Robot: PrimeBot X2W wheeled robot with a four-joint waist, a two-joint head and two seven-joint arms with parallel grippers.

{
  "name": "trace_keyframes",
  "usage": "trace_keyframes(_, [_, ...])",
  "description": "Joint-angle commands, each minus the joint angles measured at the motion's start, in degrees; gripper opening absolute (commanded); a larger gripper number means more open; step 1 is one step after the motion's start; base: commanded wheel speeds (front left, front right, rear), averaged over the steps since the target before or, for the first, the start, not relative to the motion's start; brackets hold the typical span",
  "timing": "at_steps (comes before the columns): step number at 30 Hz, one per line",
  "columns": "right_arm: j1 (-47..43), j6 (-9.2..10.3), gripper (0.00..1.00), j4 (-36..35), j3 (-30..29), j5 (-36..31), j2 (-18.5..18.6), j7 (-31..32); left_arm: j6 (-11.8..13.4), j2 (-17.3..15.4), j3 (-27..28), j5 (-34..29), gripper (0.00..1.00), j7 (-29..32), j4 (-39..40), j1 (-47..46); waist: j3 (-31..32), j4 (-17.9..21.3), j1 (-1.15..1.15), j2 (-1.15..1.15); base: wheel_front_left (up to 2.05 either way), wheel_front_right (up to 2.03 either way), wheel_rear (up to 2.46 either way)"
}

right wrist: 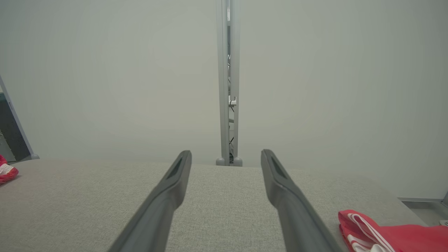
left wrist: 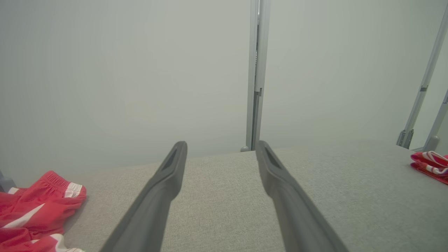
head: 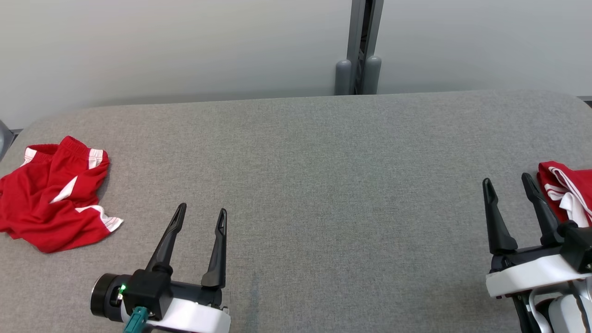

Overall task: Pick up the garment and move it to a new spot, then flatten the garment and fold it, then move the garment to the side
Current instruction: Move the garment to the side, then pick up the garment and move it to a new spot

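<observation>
A crumpled red garment (head: 51, 203) with white stripes lies at the table's far left; it also appears as the red garment (left wrist: 28, 217) low left in the left wrist view. My left gripper (head: 203, 209) hovers open to its right, apart from it, with nothing between the fingers (left wrist: 168, 182). A second red-and-white garment (head: 569, 194), folded, rests at the right edge, also seen as the folded garment (right wrist: 385, 232) in the right wrist view. My right gripper (head: 506, 178) stands open just left of it, holding nothing.
The grey fabric-covered table (head: 323, 175) stretches wide between the two garments. A pale wall runs behind it, with a grey metal post (head: 363, 46) at the back middle. The table's rounded corners show at far left and far right.
</observation>
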State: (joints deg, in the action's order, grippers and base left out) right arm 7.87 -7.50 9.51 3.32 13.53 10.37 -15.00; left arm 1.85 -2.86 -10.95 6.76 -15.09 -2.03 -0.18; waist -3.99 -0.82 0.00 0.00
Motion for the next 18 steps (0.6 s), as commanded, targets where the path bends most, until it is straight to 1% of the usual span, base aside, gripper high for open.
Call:
trace_keyframes(1, [-0.39, 0.01, 1.0, -0.17, -0.01, -0.42, -0.1, -0.3, 0.22, -0.13, -0.08, 0.35, 1.0, -0.01, -0.06, 0.65, 0.09, 0.04, 0.0, 0.0, 0.0, 0.0, 0.0])
trace_keyframes(6, [-0.34, 0.01, 1.0, 0.02, -0.01, -0.24, -0.17, -0.3, 0.6, -0.13, -0.44, 0.69, 1.0, -0.01, -0.17, 0.57, 0.14, 0.1, 0.0, 0.0, 0.0, 0.0, 0.0])
trace_keyframes(18, [-0.76, 0.01, 1.0, 0.22, 0.17, 0.28, 0.58, -0.3, 0.59, -0.14, -1.24, 1.32, 1.0, -0.01, -0.97, 0.18, 0.02, -0.06, 0.0, 0.0, 0.0, 0.0, 0.0])
